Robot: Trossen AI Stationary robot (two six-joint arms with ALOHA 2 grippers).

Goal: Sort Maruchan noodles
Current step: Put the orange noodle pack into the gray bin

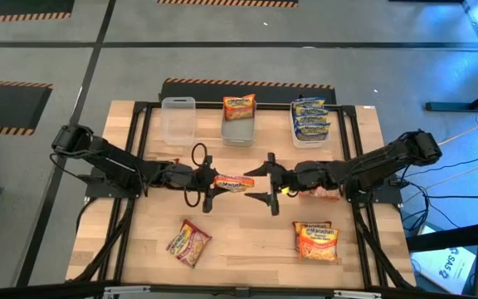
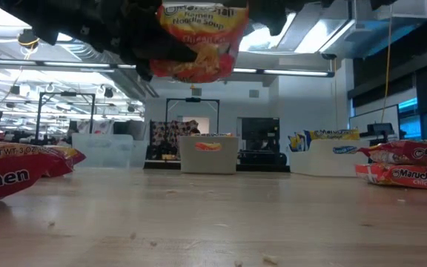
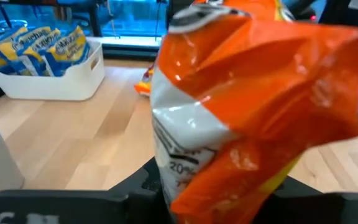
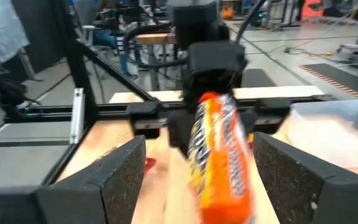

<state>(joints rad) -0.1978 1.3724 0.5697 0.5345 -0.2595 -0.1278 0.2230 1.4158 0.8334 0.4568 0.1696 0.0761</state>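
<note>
Above the middle of the wooden table (image 1: 247,241) the two arms meet, and between them hangs an orange packet (image 1: 233,182) of Maruchan noodles, lifted well off the surface — in the low view it floats high over the boards. The left gripper (image 1: 208,182) is clamped on one end of this packet; its wrist view is almost filled by the crinkled orange and white wrapper. The right gripper (image 1: 270,184) stands just beside the other end with its fingers (image 4: 114,177) spread wide apart, one on each side of the packet and not touching it. At the far edge of the table three tubs stand in a row: a clear tub (image 1: 178,119) on the left, a middle tub (image 1: 238,126) with one orange packet standing in it, and a white tub (image 1: 310,133) on the right that holds the blue-and-yellow packets (image 1: 310,116). On the near part of the table a red packet (image 1: 189,242) lies on the left side, tilted, and a small stack of orange-red packets (image 1: 316,241) lies on the right side — another packet (image 1: 325,193) is partly hidden under the right arm.
</note>
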